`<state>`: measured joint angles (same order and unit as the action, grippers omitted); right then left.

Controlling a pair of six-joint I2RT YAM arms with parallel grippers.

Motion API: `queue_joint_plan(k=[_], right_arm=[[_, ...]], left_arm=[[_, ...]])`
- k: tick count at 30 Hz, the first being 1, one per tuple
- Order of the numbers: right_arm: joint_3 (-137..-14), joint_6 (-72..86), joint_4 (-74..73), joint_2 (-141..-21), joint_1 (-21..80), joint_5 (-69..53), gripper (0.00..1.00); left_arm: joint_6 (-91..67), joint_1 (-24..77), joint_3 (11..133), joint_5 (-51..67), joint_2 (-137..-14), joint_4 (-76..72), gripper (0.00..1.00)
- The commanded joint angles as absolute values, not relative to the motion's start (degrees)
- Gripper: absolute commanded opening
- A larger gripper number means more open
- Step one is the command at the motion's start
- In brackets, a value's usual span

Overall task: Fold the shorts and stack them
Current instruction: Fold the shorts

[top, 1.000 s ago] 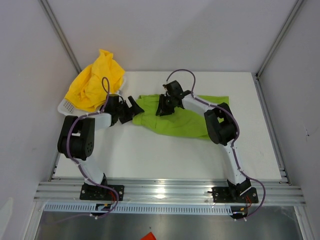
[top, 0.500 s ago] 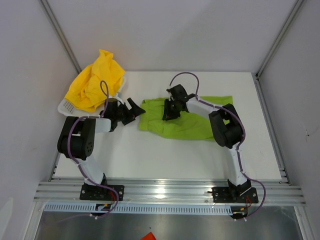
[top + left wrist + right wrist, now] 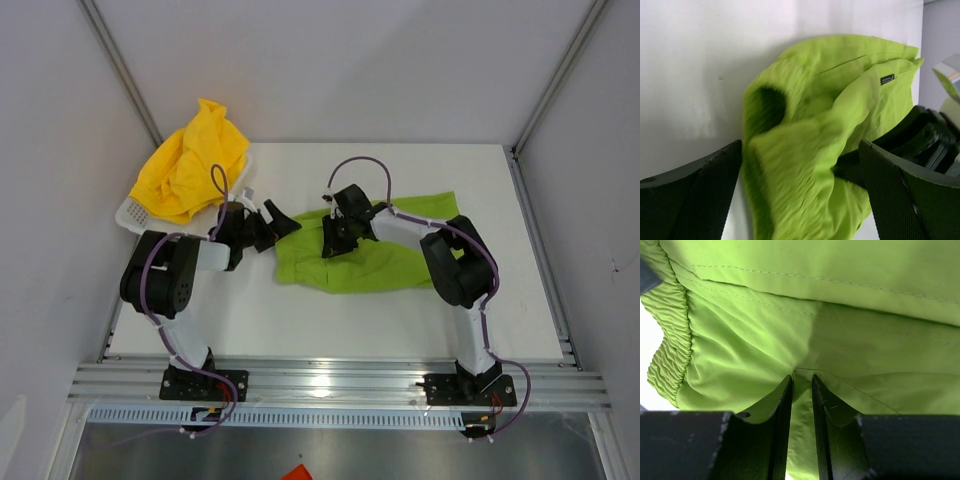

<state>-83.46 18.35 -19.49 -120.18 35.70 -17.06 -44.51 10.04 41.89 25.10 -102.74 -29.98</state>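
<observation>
- Top external: The lime green shorts (image 3: 372, 258) lay rumpled on the white counter (image 3: 330, 325), their long axis running left to right, one end bunched toward the left arm and the other reaching toward the right wall. The yellow shorts (image 3: 188, 165) sat heaped over the white basket (image 3: 135, 213) at the far left corner, well apart from the green pair. The left jaws stood spread just beside the bunched end; whether they touched cloth could not be told from here. The right jaws were down on the green pair's left part. By the look of it the task was at an early stage: neither pair was neatly folded, nothing was stacked, and the yellow pair had not yet come out of the basket.
- Left wrist: The two dark jaws gaped wide at the bottom corners, holding nothing, with the green shorts (image 3: 815, 125) lying ahead of and between them. A dark opening (image 3: 765, 105) faced the camera, and a small dark label (image 3: 887, 78) showed near the far edge. The nearest cloth was blurred. The right arm's black wrist (image 3: 925, 135) sat against the cloth at the right.
- Right wrist: The jaws were drawn almost together, pinching a thin fold of the green shorts (image 3: 815, 315). The gathered elastic waistband (image 3: 667, 340) curved down the left edge, and stitched seams ran across the frame.
</observation>
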Motion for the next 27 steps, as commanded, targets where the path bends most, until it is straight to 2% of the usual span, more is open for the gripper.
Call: queue_joint_plan(k=[1,7,10,14,15,23,27], right_arm=[[-78.58,15.91,-27.43,-121.73,38.58,-16.96,0.26],[-76.91,16.35,-26.63,-119.27,39.20,-18.46,0.25],[-76.55,16.35,-26.63,-118.13,39.29,-19.25,0.25],[-77.43,17.05,-26.72,-117.95,39.20,-18.63,0.26],[-77.78,17.22,-26.72,-118.38,39.11,-18.63,0.26],[-80.77,19.95,-25.22,-121.64,37.80,-19.34,0.23],[-80.42,21.26,-23.83,-122.25,36.04,-19.59,0.23]], left_arm=[[-45.26,11.07,39.03,23.03,-104.41,-31.72,0.99],[-45.87,11.78,35.69,17.93,-102.83,-35.84,0.99],[-46.32,11.87,35.24,19.50,-104.50,-38.05,0.98],[-48.60,11.95,33.06,22.49,-106.70,-43.93,0.84],[-49.47,11.95,32.44,22.93,-106.70,-46.47,0.84],[-50.80,12.48,28.74,26.54,-104.86,-52.29,0.97],[-52.55,12.39,27.77,29.87,-105.20,-56.07,0.98]])
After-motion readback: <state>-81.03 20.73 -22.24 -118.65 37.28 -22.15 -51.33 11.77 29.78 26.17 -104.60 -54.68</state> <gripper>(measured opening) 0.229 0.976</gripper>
